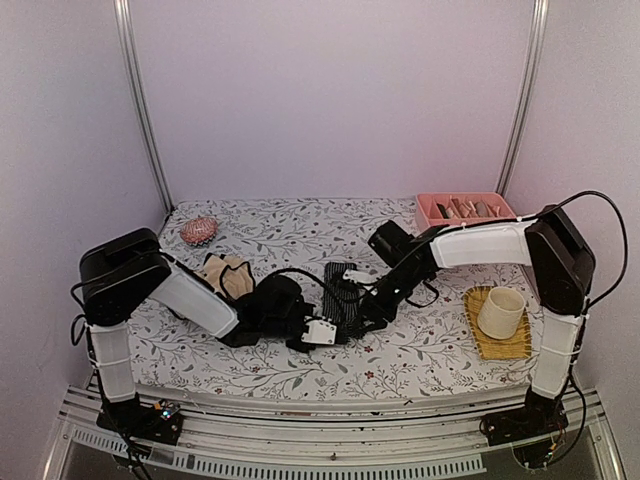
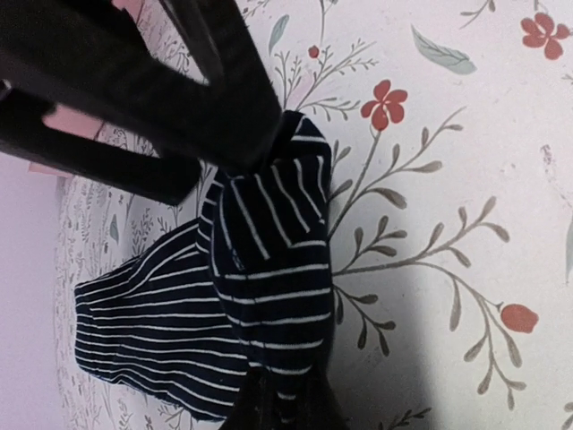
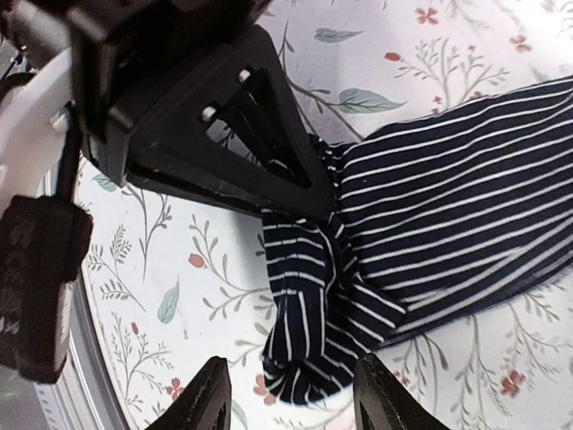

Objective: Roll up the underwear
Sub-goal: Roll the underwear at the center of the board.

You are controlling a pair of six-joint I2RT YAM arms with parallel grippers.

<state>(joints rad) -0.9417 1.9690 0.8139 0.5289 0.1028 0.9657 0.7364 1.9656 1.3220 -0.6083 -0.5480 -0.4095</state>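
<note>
The navy striped underwear (image 1: 343, 285) lies mid-table, one end folded over into a thick bunch (image 2: 269, 260). My left gripper (image 2: 279, 399) is shut on that folded end; the cloth runs in between its dark fingers. In the right wrist view the left gripper (image 3: 224, 134) comes in from above onto the fold. My right gripper (image 3: 291, 381) stands open, one finger on each side of the bunched tip (image 3: 309, 340), without pinching it. The beige underwear (image 1: 226, 276) lies flat at the left, beside the left arm.
A reddish-pink round hairbrush (image 1: 198, 231) sits at the back left. A pink tray (image 1: 428, 210) with small items stands at the back right. A white cup (image 1: 500, 311) rests on a yellow mat (image 1: 478, 335) by the right arm.
</note>
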